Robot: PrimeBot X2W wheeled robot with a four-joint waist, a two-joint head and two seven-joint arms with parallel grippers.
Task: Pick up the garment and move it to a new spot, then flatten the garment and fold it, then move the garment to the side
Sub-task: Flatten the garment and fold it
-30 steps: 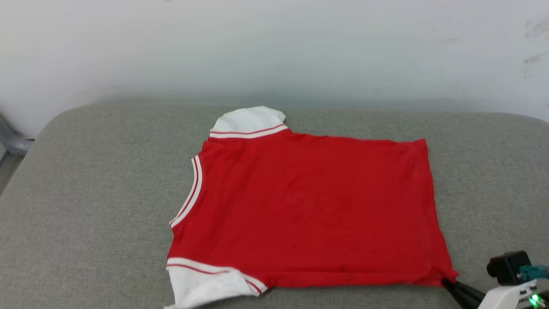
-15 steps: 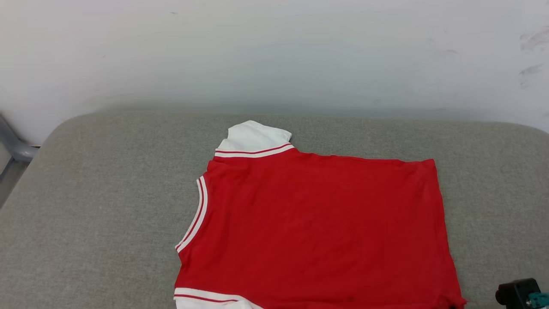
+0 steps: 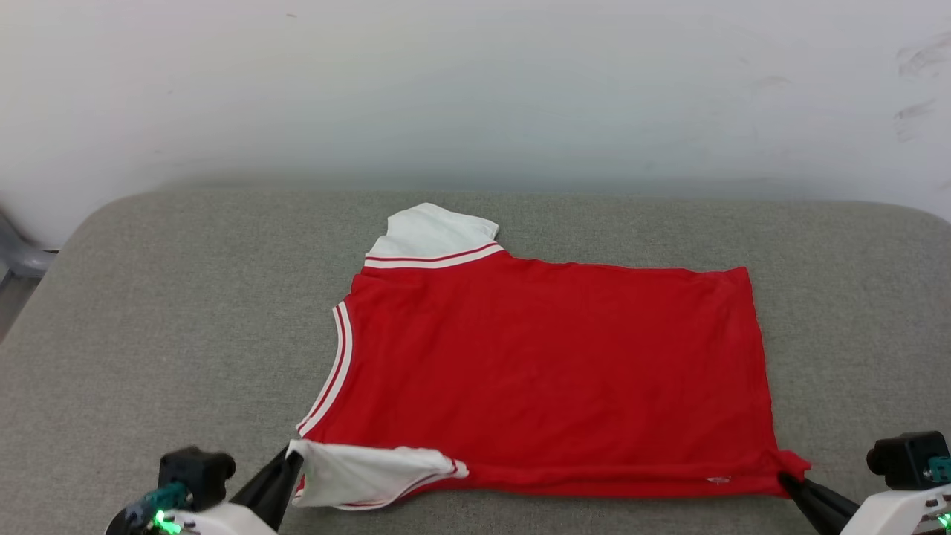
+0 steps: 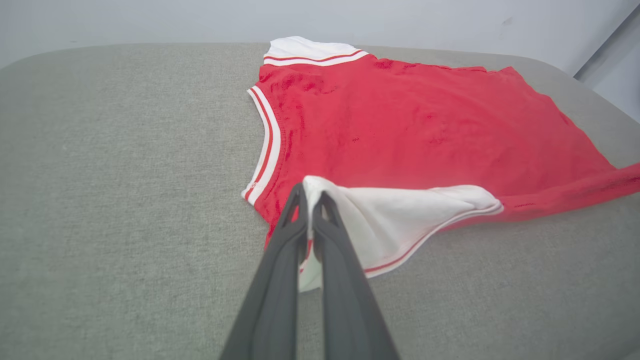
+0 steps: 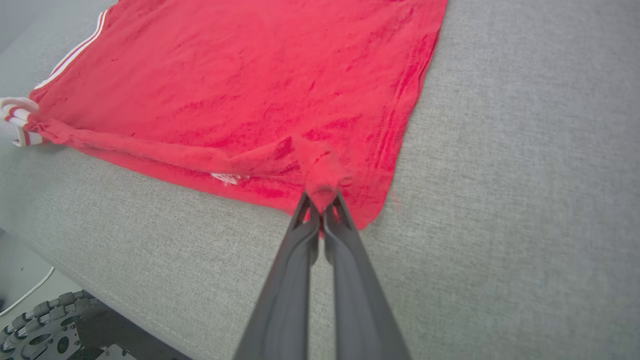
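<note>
grey cushion (image 3: pixel 148 312), the garment (image 3: pixel 550 371) lengthwise left-right, neckline (image 3: pixel 336 364) leftward, left fingers (image 3: pixel 271 481) tight on sleeve (image 3: pixel 364 475), right fingers (image 3: pixel 813 501) tight on hem (image 3: pixel 764 386)

1 red garment (image 3: pixel 550 371), 2 white sleeves (image 3: pixel 435 227), 4 dark fingers (image 4: pixel 280 280), 1 grey cushion (image 3: pixel 186 312)

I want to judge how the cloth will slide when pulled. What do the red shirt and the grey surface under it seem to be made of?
The shirt: soft matte knit, perhaps cotton or polyester jersey; it puckers into fine creases where the right gripper pinches it. The grey surface: matte woven upholstery cloth, probably over padding, judging by its fine grain and rounded edge.
</note>
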